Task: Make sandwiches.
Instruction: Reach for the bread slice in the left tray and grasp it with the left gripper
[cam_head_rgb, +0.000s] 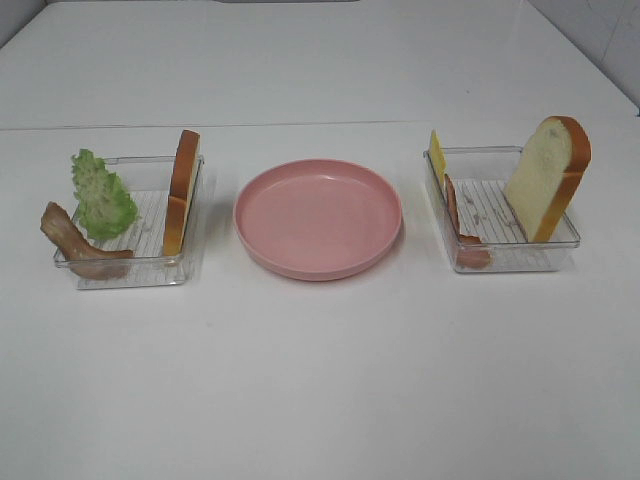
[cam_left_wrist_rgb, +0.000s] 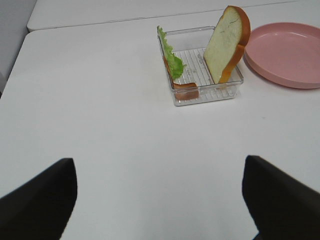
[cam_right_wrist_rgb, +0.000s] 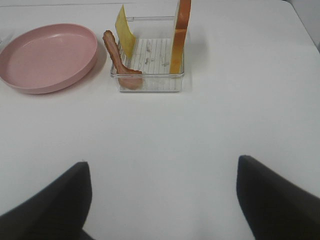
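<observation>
One bread slice (cam_head_rgb: 181, 192) stands on edge in the left tray (cam_head_rgb: 130, 272), another slice (cam_head_rgb: 548, 178) in the right tray (cam_head_rgb: 515, 260), we judge for easy pinching, flanking the plate (cam_head_rgb: 318, 217). Our left tool (cam_left_wrist_rgb: 157, 165) and right tool (cam_right_wrist_rgb: 162, 167) hang spread, empty.

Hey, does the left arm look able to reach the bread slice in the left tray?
Probably yes: left gripper open, bread slice leaning upright in the tray, only bare table between them.
</observation>
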